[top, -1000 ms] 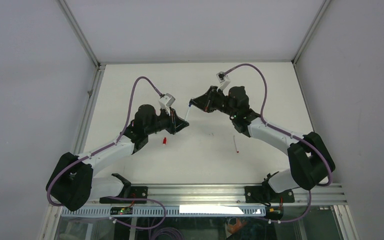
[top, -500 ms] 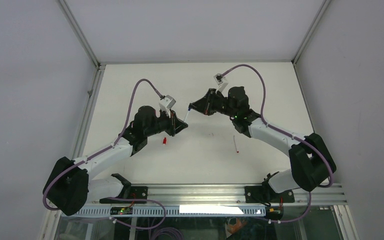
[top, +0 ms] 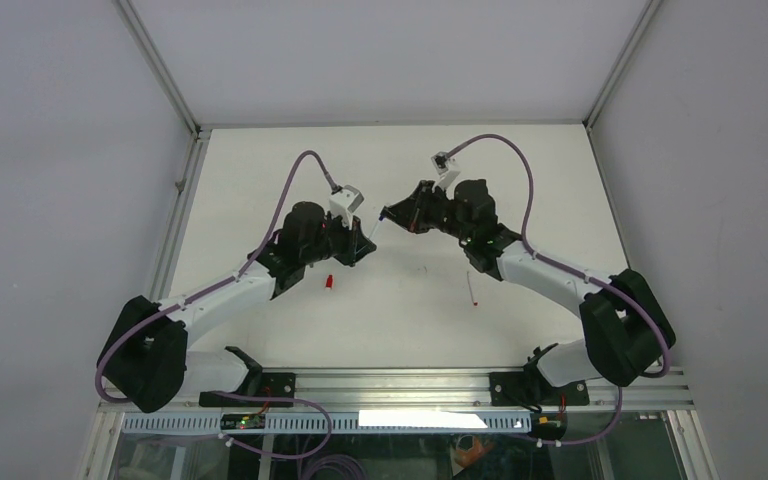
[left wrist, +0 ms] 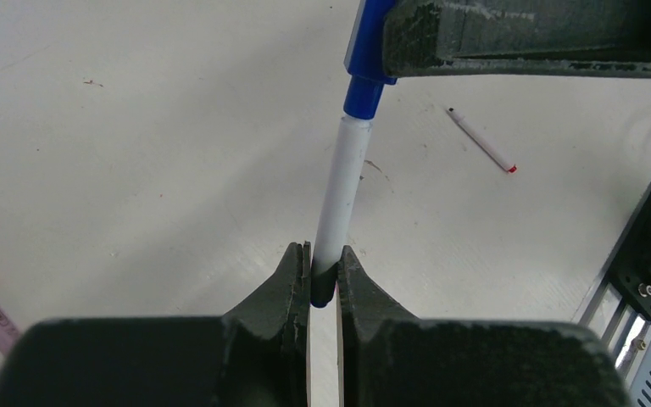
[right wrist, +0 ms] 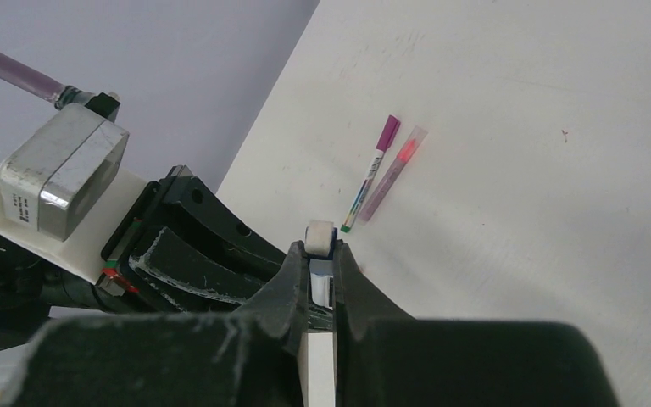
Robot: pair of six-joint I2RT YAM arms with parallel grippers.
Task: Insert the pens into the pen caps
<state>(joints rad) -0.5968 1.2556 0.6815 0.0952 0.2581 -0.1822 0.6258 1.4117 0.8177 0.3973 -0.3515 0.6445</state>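
My left gripper (left wrist: 324,254) is shut on the dark lower end of a white pen (left wrist: 343,186). The pen's upper end sits in a blue pen cap (left wrist: 364,80), which my right gripper (right wrist: 319,246) is shut on. From above, the two grippers meet nose to nose over the middle of the table, left gripper (top: 364,243) and right gripper (top: 387,214), with the white pen (top: 374,229) spanning the short gap. A red pen cap (top: 329,283) lies on the table under the left arm. A thin pen with a red tip (top: 472,288) lies to the right.
A magenta-ended pen (right wrist: 371,174) and a pale pink pen (right wrist: 392,174) lie side by side on the white table (top: 410,310), near its edge. The aluminium rail (top: 410,385) with both arm bases runs along the near edge. Grey walls enclose the table.
The left wrist has swung up and to the right, toward the right gripper. The gap between the two grippers has shrunk, with less white pen showing. Both grips hold.
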